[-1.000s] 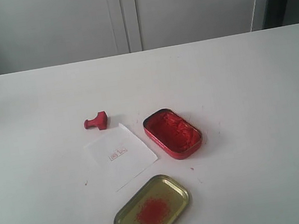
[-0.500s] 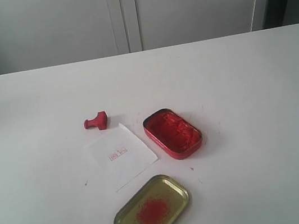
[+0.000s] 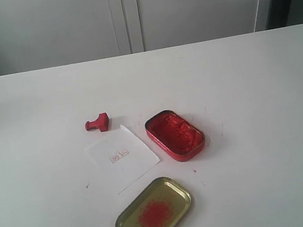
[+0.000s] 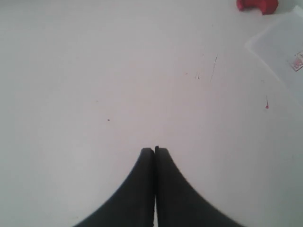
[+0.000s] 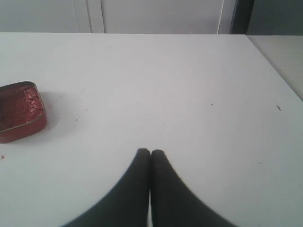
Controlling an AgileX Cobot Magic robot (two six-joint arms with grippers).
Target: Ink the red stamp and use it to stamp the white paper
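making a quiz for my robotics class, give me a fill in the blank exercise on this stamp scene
1. The paper bears a small ____ print.
2. The ink tin stands ____, its gold lid lying apart.
3. The stamp lies on the bare ____, off the paper.
4. The left end effector and the right end effector are both ____ and empty.
Missing words: red; open; table; shut.

In the left wrist view the red stamp (image 4: 258, 4) is cut by the picture's edge, and only one corner of the white paper (image 4: 280, 49) shows. In the right wrist view the red tin (image 5: 19, 111) is partly cut off. The red print (image 3: 119, 156) on the paper is too small to read.
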